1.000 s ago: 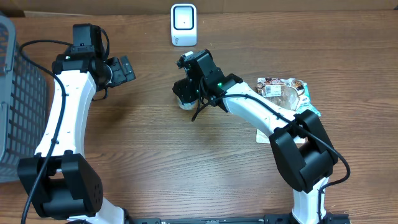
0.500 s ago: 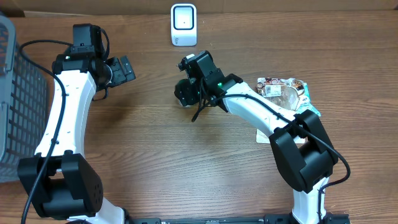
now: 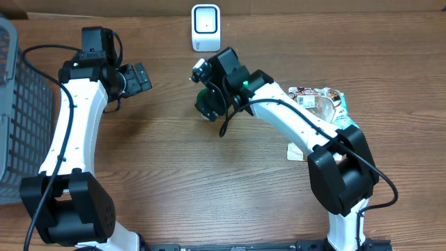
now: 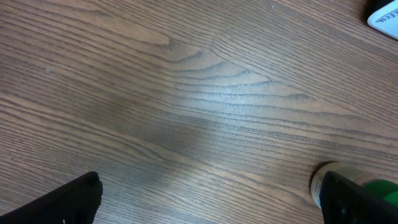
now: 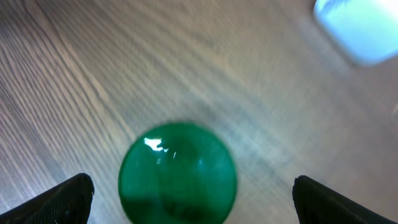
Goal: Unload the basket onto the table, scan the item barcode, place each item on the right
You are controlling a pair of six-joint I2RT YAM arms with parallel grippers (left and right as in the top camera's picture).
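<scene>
Our right fingers (image 5: 62, 199) have just spread wide and let go. The green-topped bottle (image 5: 177, 171) now sits free on the desk (image 3: 209, 174) near the scanner (image 3: 205, 26) — likely scanned, we judge. Left fingers (image 4: 68, 199) wide, empty.

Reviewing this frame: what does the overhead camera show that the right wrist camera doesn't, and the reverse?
Only overhead: the grey basket at the table's left edge, the snack packet on the right, and the left hand, open over bare wood. Only right wrist: a straight-down look at the green lid, between the right hand's spread fingers, neither touching it. Both: the green-lidded container, the wooden table, and the white scanner, blurred at the wrist.
</scene>
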